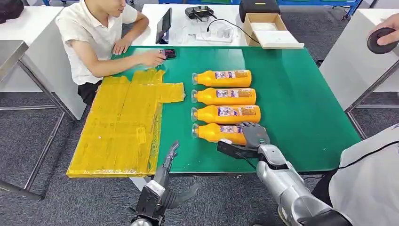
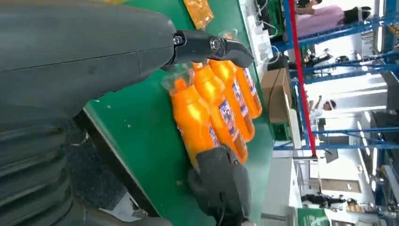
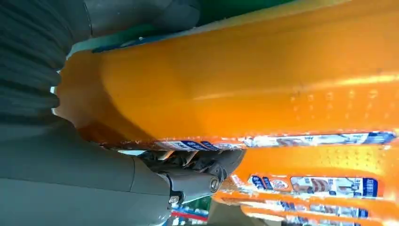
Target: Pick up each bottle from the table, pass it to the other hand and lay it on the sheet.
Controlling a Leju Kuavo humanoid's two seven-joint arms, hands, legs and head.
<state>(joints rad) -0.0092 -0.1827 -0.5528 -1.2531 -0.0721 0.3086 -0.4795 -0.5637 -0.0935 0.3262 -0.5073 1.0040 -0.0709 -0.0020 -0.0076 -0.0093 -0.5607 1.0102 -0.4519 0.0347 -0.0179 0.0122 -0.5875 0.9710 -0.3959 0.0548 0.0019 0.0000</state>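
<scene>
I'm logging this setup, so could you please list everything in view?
bottles: four, orange, lying in a row mid-table; nearest one under the right hand.
sheet: one, yellow, on the table's left side.
table: one, green top.
cardboard box: one, brown, on the white table behind.
persons: at least two, one in a white shirt, seated at far left corner, another at the right edge.
left hand: at the near table edge, holding nothing.
right hand: on the nearest bottle.

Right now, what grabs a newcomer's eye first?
Four orange bottles lie side by side in a row on the green table. The right hand wraps the nearest bottle, and a crinkled yellow sheet covers the table's left edge.
</scene>
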